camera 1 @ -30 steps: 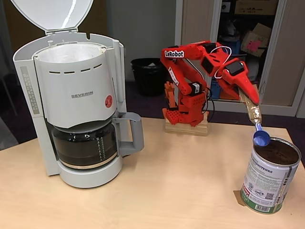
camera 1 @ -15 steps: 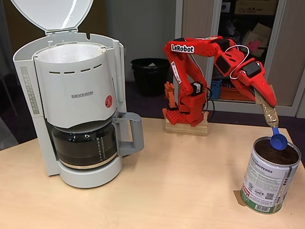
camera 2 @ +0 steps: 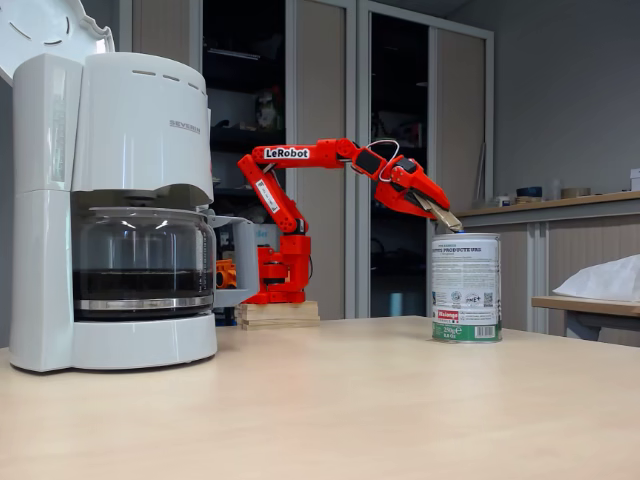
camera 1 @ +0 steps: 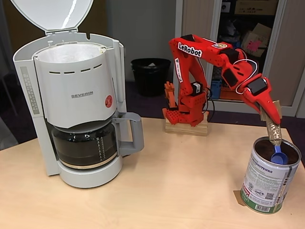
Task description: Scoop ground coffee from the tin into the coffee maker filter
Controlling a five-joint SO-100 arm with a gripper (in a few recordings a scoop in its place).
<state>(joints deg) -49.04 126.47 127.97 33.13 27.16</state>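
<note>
Scoop stage: gripper (camera 1: 272,128) clamped on blue scoop (camera 1: 279,156), dipped in tin (camera 1: 269,181)'s ground coffee (camera 1: 267,151). Next likely needed: level lift toward coffee maker filter (camera 1: 66,53).

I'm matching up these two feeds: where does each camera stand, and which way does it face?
A fixed view: raised at the table's front, angled down; red arm, end effector dipping a blue scoop into the tin.
A fixed view: low at table height, level; arm side-on behind the tin.
Shared: coffee maker, tin, arm.
</note>
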